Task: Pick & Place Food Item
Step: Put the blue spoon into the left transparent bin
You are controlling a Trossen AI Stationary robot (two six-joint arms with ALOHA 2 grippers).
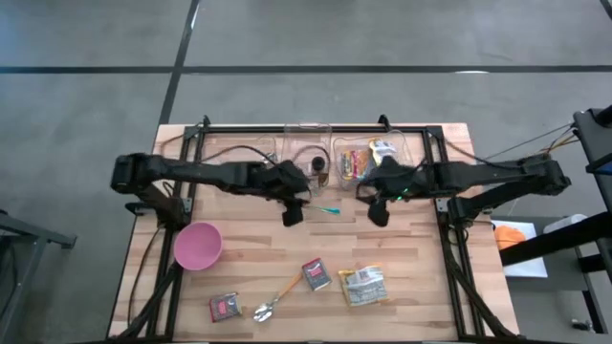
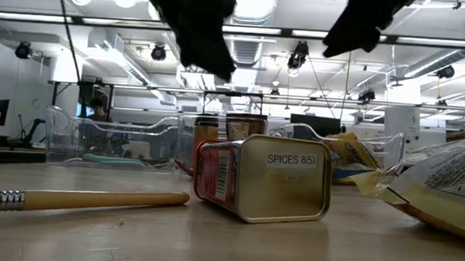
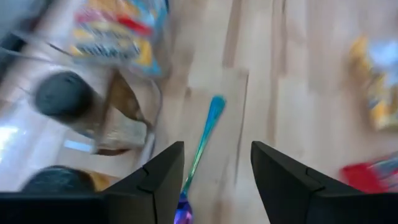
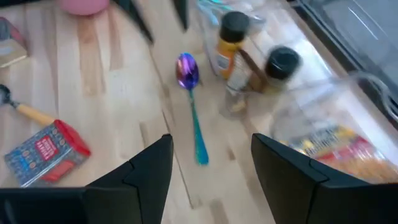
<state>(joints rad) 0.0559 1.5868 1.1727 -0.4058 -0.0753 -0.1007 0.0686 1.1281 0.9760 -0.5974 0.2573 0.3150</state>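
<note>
A red spice tin lies on its side near the table's front, and a yellow snack bag lies flat to its right. A second small tin lies at the front left. A teal-handled spoon rests flat at mid-table between my two grippers. My left gripper hangs above the table just left of the spoon, open, with nothing between its fingers. My right gripper hangs just right of the spoon, also open and empty. The low view shows the spice tin close up.
Clear bins along the far edge hold dark-capped bottles and snack packs. A pink bowl stands at the left. A wooden-handled spoon lies near the front edge. Bare wood shows at mid-table.
</note>
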